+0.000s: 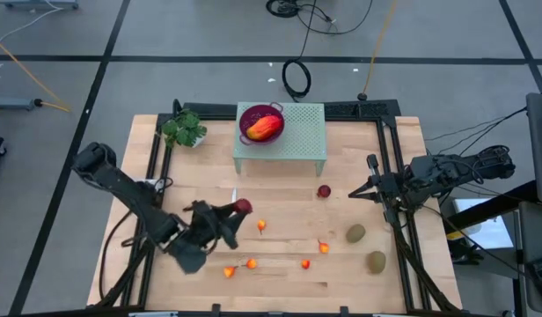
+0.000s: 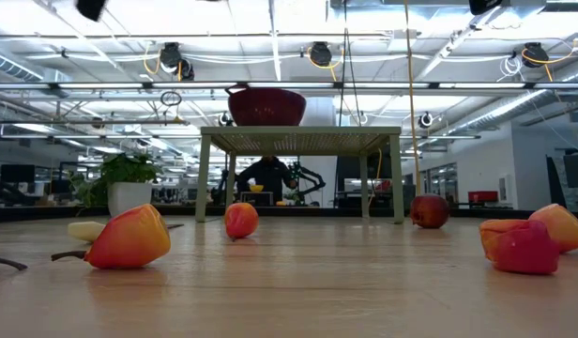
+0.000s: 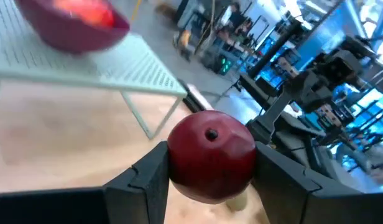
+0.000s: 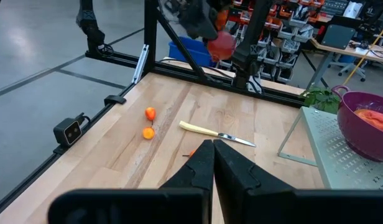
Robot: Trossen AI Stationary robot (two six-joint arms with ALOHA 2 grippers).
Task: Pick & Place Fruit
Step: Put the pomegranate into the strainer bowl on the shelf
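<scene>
The left gripper (image 3: pixel 210 171) pinches a dark red ball (image 3: pixel 211 155) across its middle; it looks smooth, round, light, and could slip.

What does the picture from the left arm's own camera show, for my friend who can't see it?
The left gripper holds a dark red ball of fruit between its jaws, above the wooden table. Behind it, a purple bowl sits on a pale green stand.
</scene>
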